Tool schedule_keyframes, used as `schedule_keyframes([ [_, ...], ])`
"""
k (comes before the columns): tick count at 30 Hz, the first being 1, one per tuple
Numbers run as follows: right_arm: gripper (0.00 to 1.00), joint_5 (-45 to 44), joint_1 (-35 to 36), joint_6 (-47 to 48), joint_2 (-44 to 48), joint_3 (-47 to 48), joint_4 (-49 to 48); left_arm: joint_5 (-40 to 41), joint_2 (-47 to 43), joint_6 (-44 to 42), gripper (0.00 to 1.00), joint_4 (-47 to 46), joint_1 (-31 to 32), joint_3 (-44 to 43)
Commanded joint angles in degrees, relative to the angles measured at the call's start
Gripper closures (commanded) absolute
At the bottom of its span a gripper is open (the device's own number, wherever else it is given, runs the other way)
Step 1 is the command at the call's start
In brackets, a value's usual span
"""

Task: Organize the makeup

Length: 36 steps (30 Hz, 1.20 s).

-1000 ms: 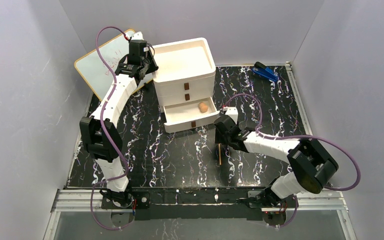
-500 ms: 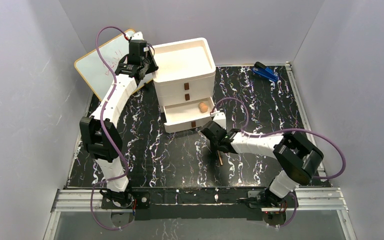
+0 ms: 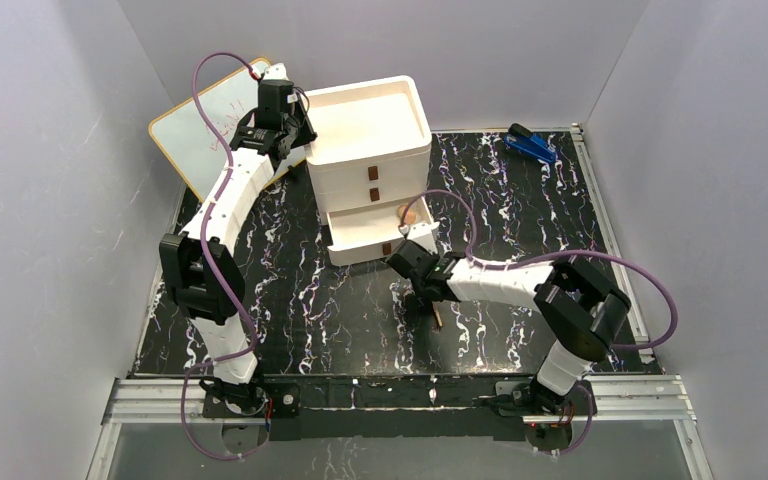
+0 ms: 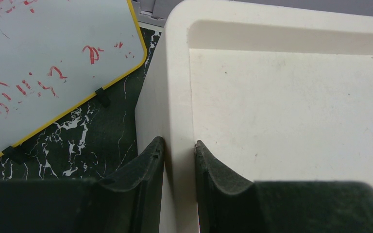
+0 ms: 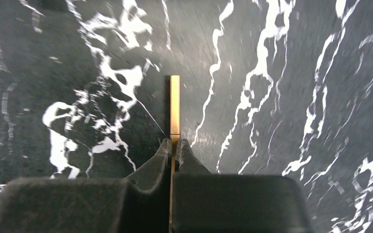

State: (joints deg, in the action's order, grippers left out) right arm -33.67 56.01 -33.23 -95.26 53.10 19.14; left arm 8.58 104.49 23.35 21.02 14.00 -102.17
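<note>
White plastic is what our left fingers point(image 4: 145, 170) pinch: the rim of the white three-drawer box point(image 3: 370, 120) toward the worktop's far edge, steadying it exactly as a second ago. Its bottom drawer stands pulled out, with the tan egg-shaped sponge point(image 3: 407, 212) inside.

Rightward comes the change. Our right fingers point(image 5: 158, 160) have pressed together on the thin yellow stick point(image 5: 175, 104), which sits between that drawer and the near edge of the black marbled worktop point(image 3: 290, 300). We judge the pick secured, so carrying it to the drawer should follow. A second earlier those fingers were spread, and the right arm reached in from farther right.
</note>
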Motion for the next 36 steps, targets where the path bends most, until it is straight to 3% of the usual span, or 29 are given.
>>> schedule_keyframes([
  [1,0.99,3.3,0.4,21.9,3.1,7.6,-5.4,-3.8,0.7,-1.4,1.00,12.4,0.2,1.2],
  [5,0.99,16.0,-0.1,39.2,4.9,12.8,-11.6,-4.3,0.6,-1.3,1.00,12.4,0.0,1.1],
  [12,0.99,26.0,-0.7,54.9,-0.5,25.0,-11.2,-4.3,0.0,-2.2,1.00,12.5,-0.5,1.9],
  [22,0.99,29.6,-1.1,73.5,-14.9,43.6,4.8,-5.3,-0.3,-2.1,1.00,12.5,-1.1,1.9],
  [36,0.99,29.1,-7.2,82.7,-18.5,36.9,-5.6,-6.6,-0.2,-2.4,1.00,12.3,-1.9,2.3],
])
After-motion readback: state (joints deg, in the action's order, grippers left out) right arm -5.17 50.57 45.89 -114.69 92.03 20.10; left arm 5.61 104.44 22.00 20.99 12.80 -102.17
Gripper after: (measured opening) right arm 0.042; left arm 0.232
